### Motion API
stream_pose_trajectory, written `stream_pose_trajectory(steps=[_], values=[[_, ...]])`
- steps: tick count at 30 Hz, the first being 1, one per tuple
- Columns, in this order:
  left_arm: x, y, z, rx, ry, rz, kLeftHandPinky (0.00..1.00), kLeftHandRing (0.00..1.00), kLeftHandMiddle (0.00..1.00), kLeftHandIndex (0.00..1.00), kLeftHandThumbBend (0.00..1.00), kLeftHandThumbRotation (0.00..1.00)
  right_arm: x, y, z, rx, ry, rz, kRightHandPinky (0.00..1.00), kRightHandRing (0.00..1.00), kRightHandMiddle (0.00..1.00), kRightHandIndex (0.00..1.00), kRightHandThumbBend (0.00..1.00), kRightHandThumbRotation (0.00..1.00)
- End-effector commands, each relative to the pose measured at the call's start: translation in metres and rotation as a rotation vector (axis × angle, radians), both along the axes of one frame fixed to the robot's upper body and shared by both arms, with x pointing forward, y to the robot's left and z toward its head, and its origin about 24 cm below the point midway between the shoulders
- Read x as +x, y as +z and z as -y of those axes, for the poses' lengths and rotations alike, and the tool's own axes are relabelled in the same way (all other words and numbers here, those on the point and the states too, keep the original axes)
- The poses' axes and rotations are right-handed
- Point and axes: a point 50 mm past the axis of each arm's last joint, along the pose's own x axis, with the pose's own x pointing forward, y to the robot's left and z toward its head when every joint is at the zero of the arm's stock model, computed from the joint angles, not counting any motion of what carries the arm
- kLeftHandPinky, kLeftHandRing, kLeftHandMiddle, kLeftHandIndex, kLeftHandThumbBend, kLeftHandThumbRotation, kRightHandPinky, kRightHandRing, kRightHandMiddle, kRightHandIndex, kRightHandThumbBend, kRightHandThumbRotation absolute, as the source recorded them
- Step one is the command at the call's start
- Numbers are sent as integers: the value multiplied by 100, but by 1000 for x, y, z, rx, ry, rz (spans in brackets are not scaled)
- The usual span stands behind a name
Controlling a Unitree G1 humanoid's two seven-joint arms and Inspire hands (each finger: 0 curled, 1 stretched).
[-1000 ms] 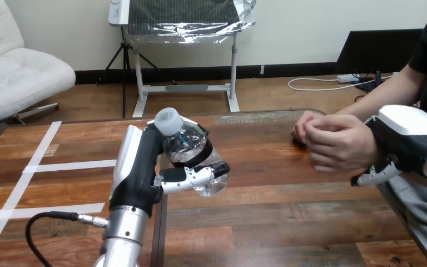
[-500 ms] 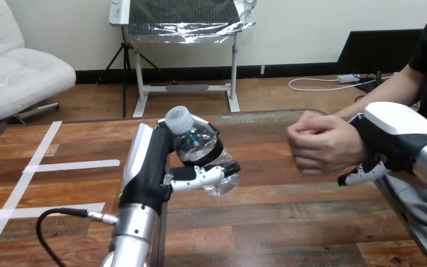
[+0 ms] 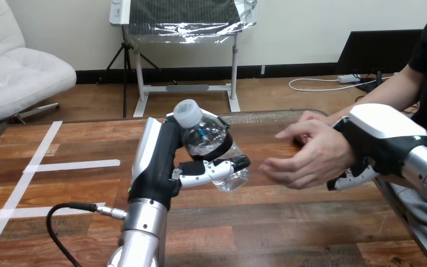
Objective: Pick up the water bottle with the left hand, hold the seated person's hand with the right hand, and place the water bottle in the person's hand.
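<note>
While held tilted, clear above the wooden table point(image 3: 61, 222), risks a fall if let go too soon: nothing under it yet. Left hand point(image 3: 158, 161): clenched round the water bottle point(image 3: 214, 142), fingers point(image 3: 222, 167) wrapped across its middle and lower part, bottom sticking out below them. Right hand point(image 3: 381, 136): laid over the person's wrist point(image 3: 342, 142), fingers point(image 3: 356, 178) curled under it, probably clasping, though partly hidden. Person's hand point(image 3: 306, 158): open, palm turned sideways more than up, fingertips near the bottle but apart. Could roll off such a palm, or be knocked by a too fast approach. Cap point(image 3: 188, 113): free above the fingers, leaning up and left.
</note>
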Motion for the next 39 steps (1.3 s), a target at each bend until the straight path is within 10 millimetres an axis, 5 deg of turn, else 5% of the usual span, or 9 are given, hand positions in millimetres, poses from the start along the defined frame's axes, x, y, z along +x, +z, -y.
stream_pose_trajectory(steps=[1,39], values=[[13,32,14,-18,-37,127,37,38,42,48,59,0,9,19,-19,4,71,88,30,36,44,42,77,0],[17,39,42,-30,-129,146,36,38,42,49,58,0,6,27,-34,-4,126,108,30,38,47,43,75,0]])
